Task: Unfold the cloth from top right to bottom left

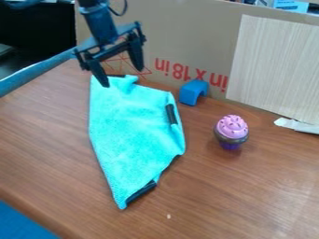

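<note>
The black gripper (121,78) hangs at the upper left, over the far end of the turquoise cloth (134,128). Its two fingers are spread apart with nothing between them. The cloth lies on the brown table as a long, uneven shape, narrowing to a point toward the front. Its far edge is bunched up close to the gripper. Black strips show along its right side and by the near tip. Whether the fingertips touch the cloth I cannot tell.
A blue arch block (194,92) stands right of the cloth's far end, near the cardboard wall (187,28). Farther right is a pink and purple toy cupcake (231,132). A white scrap (298,125) lies at the right edge of the wooden table (249,196).
</note>
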Motion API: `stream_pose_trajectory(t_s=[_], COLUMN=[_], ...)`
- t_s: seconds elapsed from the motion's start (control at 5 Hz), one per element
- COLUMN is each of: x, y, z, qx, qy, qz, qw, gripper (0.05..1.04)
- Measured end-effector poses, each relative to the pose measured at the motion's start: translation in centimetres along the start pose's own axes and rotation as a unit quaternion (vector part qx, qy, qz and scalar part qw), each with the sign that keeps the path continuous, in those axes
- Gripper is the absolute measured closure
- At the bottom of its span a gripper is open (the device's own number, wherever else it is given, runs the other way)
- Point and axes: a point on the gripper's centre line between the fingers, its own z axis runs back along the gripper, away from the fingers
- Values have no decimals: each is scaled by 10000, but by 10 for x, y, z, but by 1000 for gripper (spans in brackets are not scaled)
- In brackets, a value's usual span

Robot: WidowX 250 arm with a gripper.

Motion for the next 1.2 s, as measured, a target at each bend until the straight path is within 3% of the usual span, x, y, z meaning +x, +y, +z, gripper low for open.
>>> stream_pose_trajectory(t_s=[0.8, 1.2], x=[-24, -43], y=[-24, -26], z=[-67, -88], qx=[554, 633], qy=[-406, -445], qz=[-655, -912], qw=[9955, 9928], gripper=[83, 125])
